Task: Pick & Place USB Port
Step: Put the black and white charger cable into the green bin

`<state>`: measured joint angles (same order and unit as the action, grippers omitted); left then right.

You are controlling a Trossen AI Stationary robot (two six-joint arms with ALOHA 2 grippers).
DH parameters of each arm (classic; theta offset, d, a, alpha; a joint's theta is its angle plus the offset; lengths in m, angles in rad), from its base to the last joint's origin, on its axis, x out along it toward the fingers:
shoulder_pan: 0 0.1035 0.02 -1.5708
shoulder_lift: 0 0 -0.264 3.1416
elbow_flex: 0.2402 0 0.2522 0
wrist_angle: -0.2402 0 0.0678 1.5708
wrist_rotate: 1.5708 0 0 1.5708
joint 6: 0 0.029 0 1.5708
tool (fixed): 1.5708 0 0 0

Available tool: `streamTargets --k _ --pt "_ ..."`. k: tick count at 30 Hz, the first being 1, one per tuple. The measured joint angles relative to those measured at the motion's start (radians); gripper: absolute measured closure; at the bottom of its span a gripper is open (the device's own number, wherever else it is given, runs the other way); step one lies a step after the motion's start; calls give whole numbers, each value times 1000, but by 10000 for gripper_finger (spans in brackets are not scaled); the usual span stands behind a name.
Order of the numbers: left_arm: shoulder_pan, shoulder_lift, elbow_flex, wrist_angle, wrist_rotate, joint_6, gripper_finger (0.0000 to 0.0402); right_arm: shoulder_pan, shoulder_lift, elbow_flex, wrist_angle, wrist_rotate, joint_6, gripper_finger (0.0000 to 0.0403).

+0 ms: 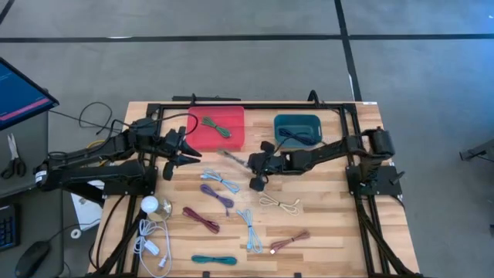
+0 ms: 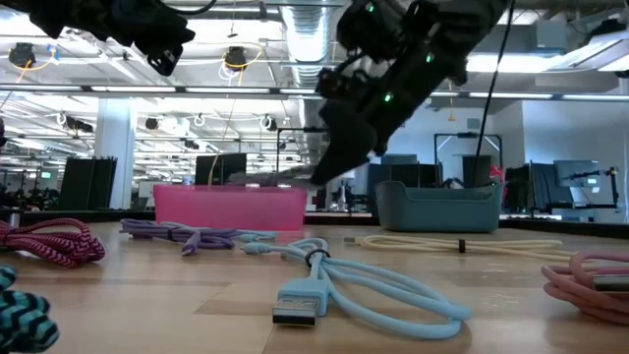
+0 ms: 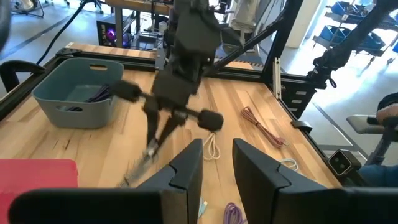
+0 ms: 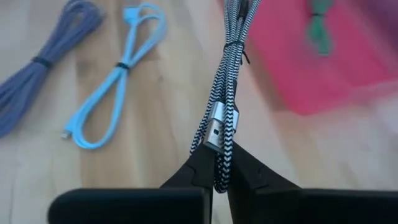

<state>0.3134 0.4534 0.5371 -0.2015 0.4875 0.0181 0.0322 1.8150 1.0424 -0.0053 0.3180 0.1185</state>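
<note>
Right fingers (image 4: 219, 163) pinch the braided cable (image 4: 225, 93) extending beyond them

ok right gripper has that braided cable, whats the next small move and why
Probably lift it and carry it toward the teal bin. The right gripper is shut on the black-and-white braided cable, which trails toward the red tray's near edge, and a dark cable already lies in the teal bin. Which bin is right I can't confirm.

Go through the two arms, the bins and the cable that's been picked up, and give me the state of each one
right gripper: fingers shut on the braided cable
braided cable: held, lifted off the table
left gripper: fingers apart, holding nothing
red bin: holds one green cable
teal bin: holds a dark cable
light blue cable: bundled, lying on the table
</note>
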Motion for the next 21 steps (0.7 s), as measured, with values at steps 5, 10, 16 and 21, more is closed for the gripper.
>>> streamTargets --k 5,10,16,21 --pt "0 0 0 0 0 0 314 0 -123 1 -136 90 -24 394" --pt "0 0 0 0 0 0 314 0 -239 -48 -225 160 -23 394" --pt "0 0 0 0 0 0 314 -9 -402 -184 -232 186 14 394" --pt "0 0 0 0 0 0 314 -16 -546 -302 -250 235 58 394"
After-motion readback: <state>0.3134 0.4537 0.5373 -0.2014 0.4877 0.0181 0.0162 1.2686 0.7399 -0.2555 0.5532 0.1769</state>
